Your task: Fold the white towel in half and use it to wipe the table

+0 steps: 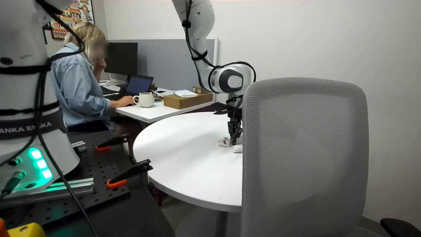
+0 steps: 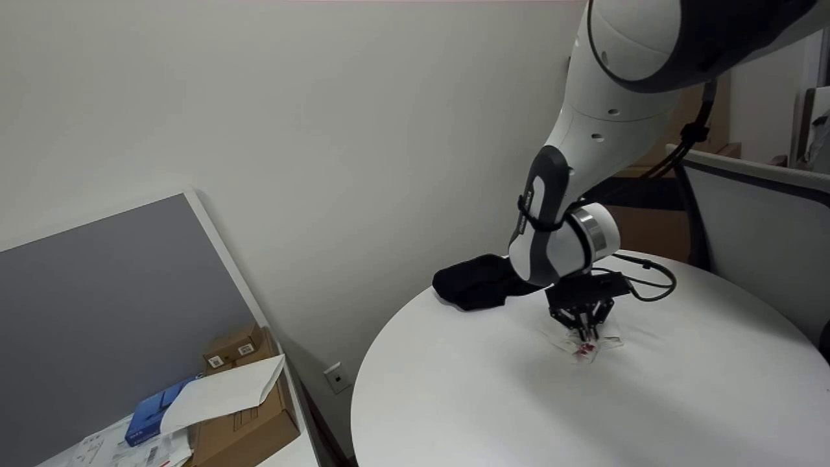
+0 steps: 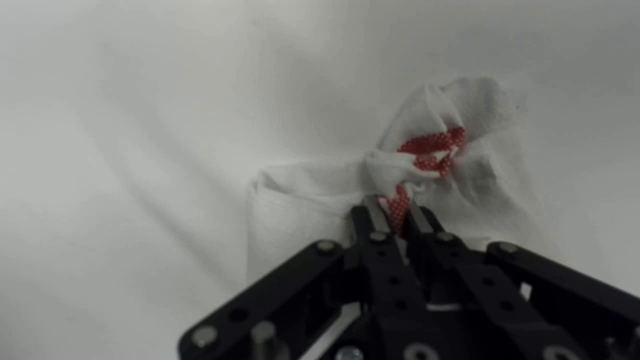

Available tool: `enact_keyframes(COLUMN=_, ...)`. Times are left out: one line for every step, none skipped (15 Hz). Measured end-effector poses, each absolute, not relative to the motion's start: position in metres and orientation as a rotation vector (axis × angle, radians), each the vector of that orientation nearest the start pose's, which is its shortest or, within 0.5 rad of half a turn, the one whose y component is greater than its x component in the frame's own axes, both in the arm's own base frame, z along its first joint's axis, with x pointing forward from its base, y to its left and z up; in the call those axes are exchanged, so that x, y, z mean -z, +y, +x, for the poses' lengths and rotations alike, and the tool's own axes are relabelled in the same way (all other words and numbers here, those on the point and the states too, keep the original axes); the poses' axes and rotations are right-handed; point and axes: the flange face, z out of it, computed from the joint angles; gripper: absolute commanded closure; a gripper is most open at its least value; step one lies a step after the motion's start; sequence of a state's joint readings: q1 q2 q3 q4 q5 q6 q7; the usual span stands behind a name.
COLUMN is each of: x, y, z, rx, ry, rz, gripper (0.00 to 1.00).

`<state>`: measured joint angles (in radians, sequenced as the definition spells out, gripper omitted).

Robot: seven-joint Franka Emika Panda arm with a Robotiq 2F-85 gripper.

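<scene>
On the round white table (image 2: 447, 389), the white towel (image 3: 390, 170) is pinched at its bunched, red-patterned part by the gripper (image 3: 395, 205), whose jaws are clamped on it, while a black item (image 2: 478, 283) is seen near the table's rim and a grey mesh chair (image 1: 306, 148) beside the table.

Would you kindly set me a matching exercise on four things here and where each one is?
1. white cloth towel with red markings
2. black fabric-like bundle
3. white rounded mug
4. flat brown cardboard box

A. partly under white paper
B. bunched between the black fingers
C. near the dark open laptop
D. at the edge of the round white table

Pairs: 1-B; 2-D; 3-C; 4-A.
</scene>
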<state>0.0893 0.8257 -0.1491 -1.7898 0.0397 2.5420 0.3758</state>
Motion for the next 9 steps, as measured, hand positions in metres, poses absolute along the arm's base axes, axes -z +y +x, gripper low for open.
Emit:
enact_keyframes(x=-0.088, y=-0.05, z=0.625, rx=-0.095, ry=0.716, rz=-3.172, gripper=0.91)
enact_keyframes(x=-0.087, y=-0.059, z=0.613, rx=-0.118, ry=0.735, rz=-3.177, gripper=0.91)
enact_keyframes(x=-0.086, y=-0.062, z=0.599, rx=-0.151, ry=0.736, rz=-3.18, gripper=0.91)
enact_keyframes(x=-0.086, y=-0.06, z=0.584, rx=-0.19, ry=0.718, rz=-3.181, gripper=0.91)
enact_keyframes(x=-0.085, y=-0.052, z=0.568, rx=-0.235, ry=0.67, rz=-3.179, gripper=0.91)
enact_keyframes(x=-0.085, y=-0.038, z=0.553, rx=-0.279, ry=0.601, rz=-3.173, gripper=0.91)
enact_keyframes(x=-0.084, y=-0.021, z=0.538, rx=-0.317, ry=0.527, rz=-3.164, gripper=0.91)
enact_keyframes(x=-0.083, y=-0.001, z=0.524, rx=-0.351, ry=0.45, rz=-3.153, gripper=0.91)
enact_keyframes(x=-0.083, y=0.02, z=0.51, rx=-0.381, ry=0.373, rz=-3.139, gripper=0.91)
